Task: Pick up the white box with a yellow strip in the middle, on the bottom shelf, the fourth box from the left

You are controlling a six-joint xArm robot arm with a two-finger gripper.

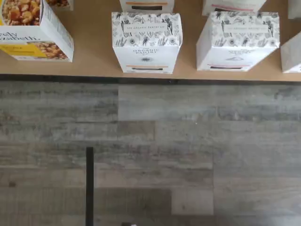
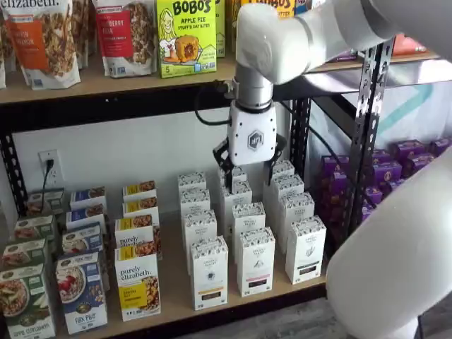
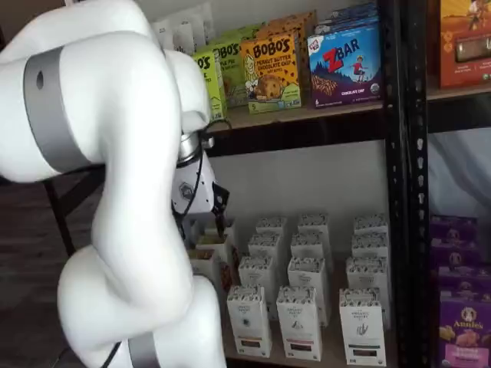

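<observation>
I see my end effector (image 2: 248, 168) hanging wide open and empty. The white box (image 2: 209, 272) stands below it, toward the front of the bottom shelf (image 2: 176, 311).

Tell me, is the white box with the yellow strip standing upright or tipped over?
Upright. In a shelf view the white box stands straight on the bottom shelf with its patterned top upward; the wrist view shows that top level.

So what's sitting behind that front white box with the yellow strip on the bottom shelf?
Behind the white box stands a row of similar white cartons running back to the wall along the bottom shelf. Each hides most of the next, but the upper parts of their labels still show.
</observation>
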